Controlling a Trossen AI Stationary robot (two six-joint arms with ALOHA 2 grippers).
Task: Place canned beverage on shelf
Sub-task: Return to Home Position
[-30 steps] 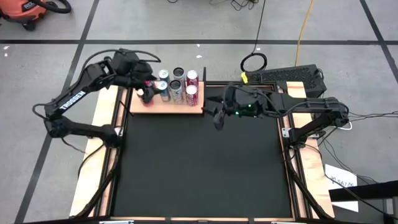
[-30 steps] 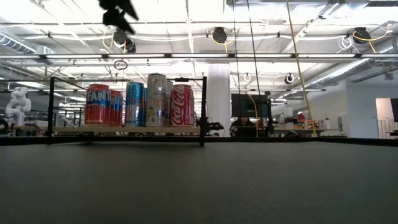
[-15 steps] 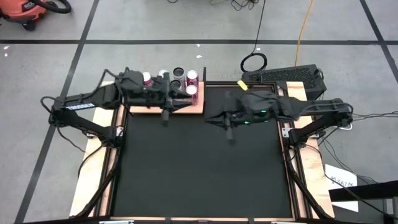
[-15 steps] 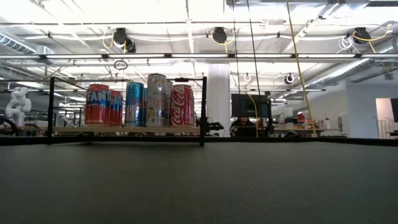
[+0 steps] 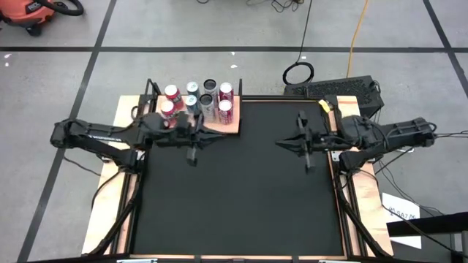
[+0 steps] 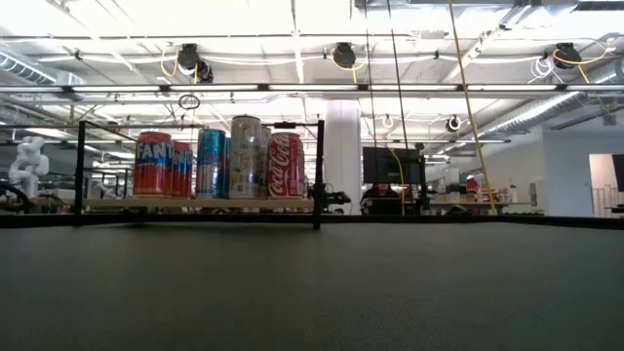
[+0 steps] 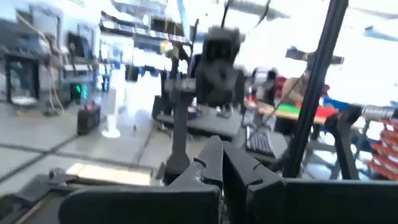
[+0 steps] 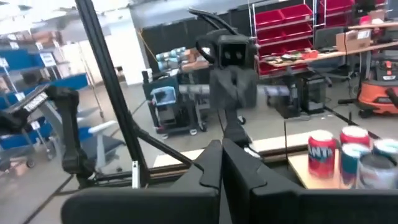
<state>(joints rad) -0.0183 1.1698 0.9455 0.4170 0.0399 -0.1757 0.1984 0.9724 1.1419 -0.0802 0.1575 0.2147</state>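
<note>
Eight cans (image 5: 197, 98) stand in four matched pairs on the shelf (image 5: 231, 128) at the mat's (image 5: 241, 212) 11 o'clock, so stocking looks complete. The left gripper (image 7: 221, 155) at 10 o'clock, just in front of the shelf, and the right gripper (image 8: 221, 155) at 2 o'clock face each other, both closed and empty, apparently parking clear of the cans.
</note>
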